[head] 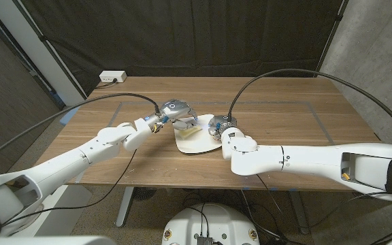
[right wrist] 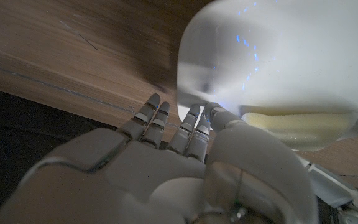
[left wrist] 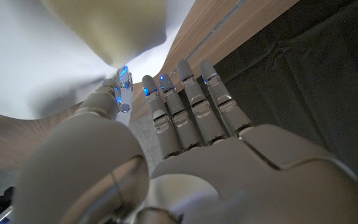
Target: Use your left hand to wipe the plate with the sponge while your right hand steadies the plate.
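A white plate (head: 197,143) lies on the wooden table near its middle, with a yellow sponge (head: 188,129) on its far left part. My left hand (head: 175,111) hovers just behind the sponge, its fingers (left wrist: 185,99) straight and apart with nothing between them. Its thumb tip (left wrist: 122,84) is close to the edge of the sponge (left wrist: 104,25). My right hand (head: 218,126) is at the plate's right rim. Its fingertips (right wrist: 194,121) and thumb (right wrist: 219,115) reach over the edge of the plate (right wrist: 278,56), spread and not curled. The sponge (right wrist: 297,124) lies loose on the plate.
A white power strip (head: 112,76) sits at the table's far left corner. Blue tape (head: 67,116) marks the left edge. Cables run from behind to both wrists. Dark curtains hang behind the table.
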